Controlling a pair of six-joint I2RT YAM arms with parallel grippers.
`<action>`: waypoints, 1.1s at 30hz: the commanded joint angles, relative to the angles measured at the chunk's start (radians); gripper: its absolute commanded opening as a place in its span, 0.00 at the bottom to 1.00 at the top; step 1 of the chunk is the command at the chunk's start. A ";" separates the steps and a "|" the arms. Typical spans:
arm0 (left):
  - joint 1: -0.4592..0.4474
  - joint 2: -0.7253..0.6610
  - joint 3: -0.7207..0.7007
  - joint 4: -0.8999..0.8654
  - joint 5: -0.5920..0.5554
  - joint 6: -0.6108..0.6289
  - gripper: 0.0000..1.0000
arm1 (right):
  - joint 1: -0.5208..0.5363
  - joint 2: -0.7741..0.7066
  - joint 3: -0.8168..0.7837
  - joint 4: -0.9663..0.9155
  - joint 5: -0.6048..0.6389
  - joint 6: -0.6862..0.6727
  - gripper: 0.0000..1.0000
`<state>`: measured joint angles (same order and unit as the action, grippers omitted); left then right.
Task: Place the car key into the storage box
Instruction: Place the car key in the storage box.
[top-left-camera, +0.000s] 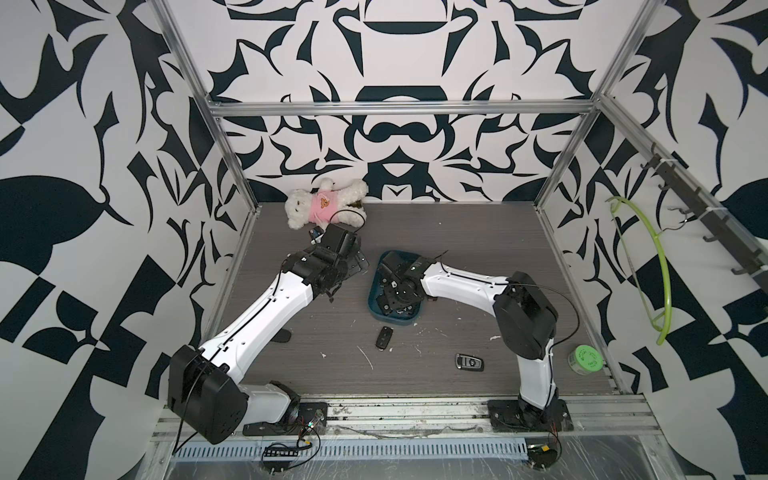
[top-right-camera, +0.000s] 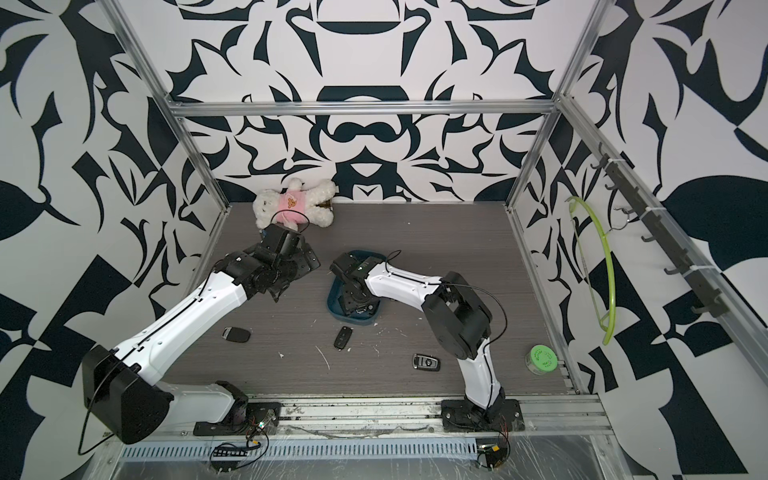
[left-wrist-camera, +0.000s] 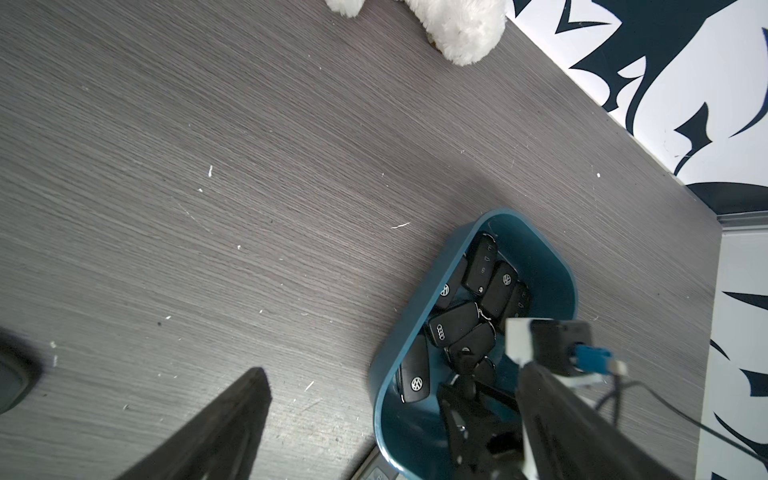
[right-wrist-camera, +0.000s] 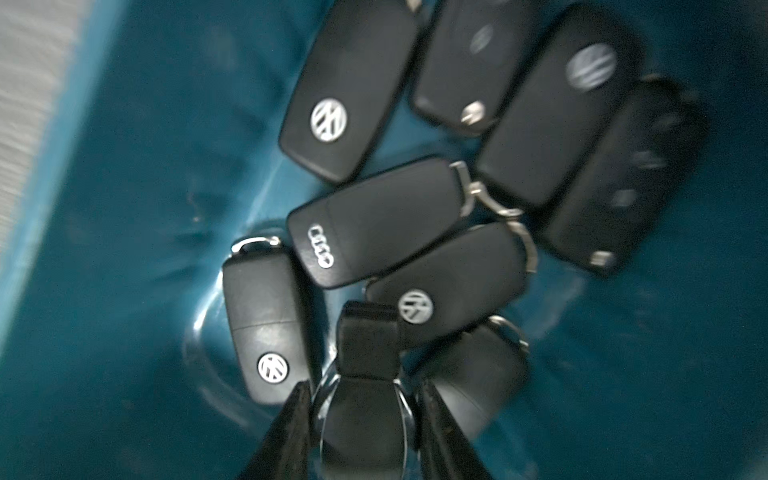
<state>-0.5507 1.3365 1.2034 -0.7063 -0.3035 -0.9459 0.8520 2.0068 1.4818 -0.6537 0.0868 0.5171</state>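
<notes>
A robotics lab cell: left arm (top-left-camera: 266, 307) and right arm (top-left-camera: 461, 282) bolted to a rail (top-left-camera: 399, 409), aluminium frame (top-left-camera: 399, 109), patterned walls (top-left-camera: 399, 54).

Plush bear (top-left-camera: 322, 203) w/ pink top by back wall; green-lidded tub (top-left-camera: 585, 360) front-rt.

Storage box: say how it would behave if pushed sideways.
The storage box looks low and broad, so it should slide rather than tip. The car keys piled inside likely add weight and could shift.

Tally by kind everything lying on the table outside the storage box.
Car keys: 3
Plush bear: 1
Green-lidded tub: 1
Total: 5
</notes>
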 joint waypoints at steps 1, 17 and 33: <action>0.006 0.004 -0.007 -0.007 -0.007 0.002 0.99 | 0.006 -0.002 0.046 0.004 -0.010 -0.026 0.36; 0.006 0.018 -0.013 0.022 0.028 0.013 0.99 | 0.008 -0.092 0.060 -0.012 0.006 -0.006 0.63; -0.043 0.089 -0.025 0.157 0.202 0.121 0.99 | 0.001 -0.420 -0.207 -0.050 0.172 0.169 0.88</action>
<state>-0.5751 1.4086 1.1847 -0.5819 -0.1482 -0.8677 0.8566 1.6463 1.3258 -0.6693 0.2085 0.6174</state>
